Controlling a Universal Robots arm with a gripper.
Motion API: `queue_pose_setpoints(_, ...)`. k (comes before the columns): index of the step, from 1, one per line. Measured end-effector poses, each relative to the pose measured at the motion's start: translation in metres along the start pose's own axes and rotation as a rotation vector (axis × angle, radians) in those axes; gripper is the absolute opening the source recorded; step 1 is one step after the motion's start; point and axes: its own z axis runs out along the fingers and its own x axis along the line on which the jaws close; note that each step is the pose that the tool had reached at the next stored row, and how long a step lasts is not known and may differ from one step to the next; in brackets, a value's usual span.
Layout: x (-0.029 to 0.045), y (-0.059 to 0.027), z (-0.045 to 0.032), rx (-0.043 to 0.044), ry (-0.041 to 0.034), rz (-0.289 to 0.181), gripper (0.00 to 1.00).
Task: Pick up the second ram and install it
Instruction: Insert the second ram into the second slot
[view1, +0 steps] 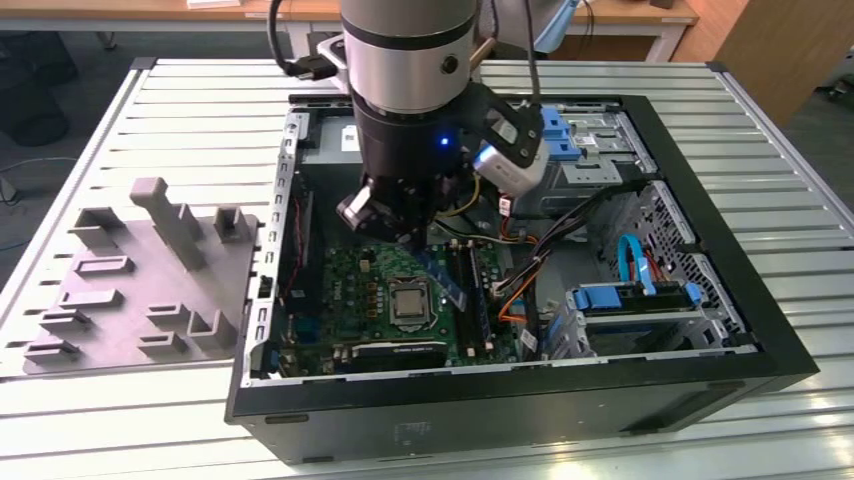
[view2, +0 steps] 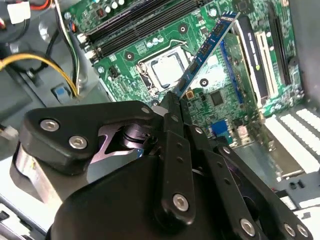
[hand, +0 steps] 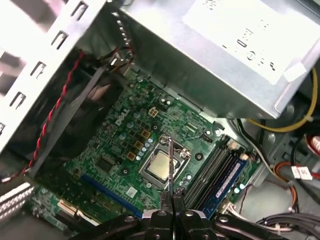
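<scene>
My gripper (view2: 176, 100) is shut on one end of the second ram (view2: 207, 50), a thin blue-green stick with black chips. The stick juts out from the fingertips (hand: 172, 202) and hangs tilted above the green motherboard (view2: 165, 30), over the processor socket (hand: 161, 167). In the first wrist view the held ram (hand: 170, 165) appears edge-on as a thin line. In the exterior view the gripper (view1: 404, 238) is low inside the open computer case (view1: 667, 370), with the ram (view1: 442, 278) slanting down beside the black memory slots (view1: 470, 285). Another blue stick (hand: 227, 177) sits in one of those slots.
A grey plastic holder block (view1: 140, 285) lies on the slatted table at the exterior view's left of the case. The power supply box (hand: 225, 50), loose cables (view1: 534, 265) and blue drive bays (view1: 641, 295) crowd the case around the motherboard.
</scene>
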Motion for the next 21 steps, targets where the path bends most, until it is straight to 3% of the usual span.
queue_pose_setpoints(21,0.0001,0.0000,0.0014,0.0148,0.0045,0.382,0.13)
